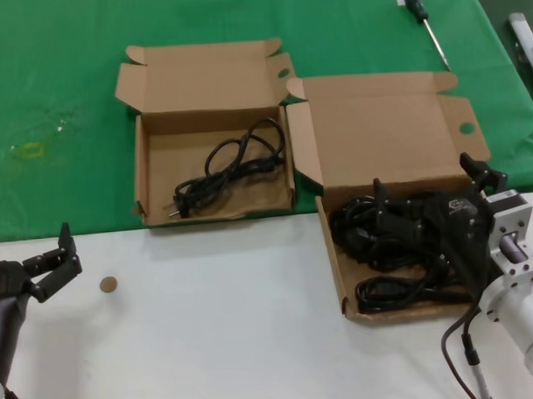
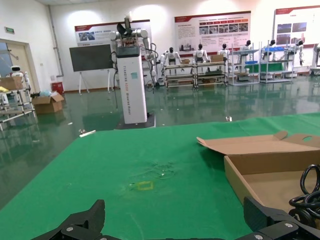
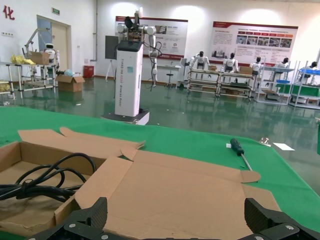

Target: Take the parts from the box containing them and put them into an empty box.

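Green cloth [image 1: 62, 102] covered the far half of the table, and on it the smaller box [image 1: 160, 159] held one black cord [image 1: 234, 161], with the wider box [image 1: 339, 276] just beside it. The right gripper [image 1: 432, 189] stood spread wide above the wider box and its heap of black cords [image 1: 377, 235], gripping none. The left gripper [image 1: 54, 264] hung wide open and empty over white tabletop, well apart from the smaller box, near a brown disc [image 1: 108, 285].

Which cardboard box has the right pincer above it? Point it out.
The wider box on the robot's right, piled with black cords. The right pincer is above them; the smaller box holds just one cord.
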Available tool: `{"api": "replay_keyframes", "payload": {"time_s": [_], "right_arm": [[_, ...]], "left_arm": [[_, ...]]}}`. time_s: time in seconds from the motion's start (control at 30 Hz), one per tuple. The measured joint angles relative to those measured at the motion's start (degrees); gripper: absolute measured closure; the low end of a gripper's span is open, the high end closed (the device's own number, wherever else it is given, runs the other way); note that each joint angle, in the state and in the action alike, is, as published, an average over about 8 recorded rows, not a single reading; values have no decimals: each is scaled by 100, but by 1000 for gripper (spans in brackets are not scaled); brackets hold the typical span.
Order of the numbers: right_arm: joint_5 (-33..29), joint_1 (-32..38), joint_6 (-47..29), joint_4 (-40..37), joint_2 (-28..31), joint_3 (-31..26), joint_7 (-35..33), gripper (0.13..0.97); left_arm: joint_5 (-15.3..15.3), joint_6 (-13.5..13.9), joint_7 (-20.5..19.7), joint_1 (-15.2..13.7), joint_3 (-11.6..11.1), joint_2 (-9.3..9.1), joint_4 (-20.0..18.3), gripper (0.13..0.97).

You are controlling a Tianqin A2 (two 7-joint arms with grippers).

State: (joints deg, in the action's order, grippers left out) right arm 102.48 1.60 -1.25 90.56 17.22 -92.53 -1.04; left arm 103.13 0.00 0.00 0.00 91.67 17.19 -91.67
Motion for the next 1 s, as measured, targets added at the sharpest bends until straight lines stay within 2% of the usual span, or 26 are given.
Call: {"api": "replay_keyframes", "payload": {"time_s": [1.0], "right_arm": [[0,0,0,0,0,0,0,129]], "left_arm": [[0,0,0,0,0,0,0,132]]}}
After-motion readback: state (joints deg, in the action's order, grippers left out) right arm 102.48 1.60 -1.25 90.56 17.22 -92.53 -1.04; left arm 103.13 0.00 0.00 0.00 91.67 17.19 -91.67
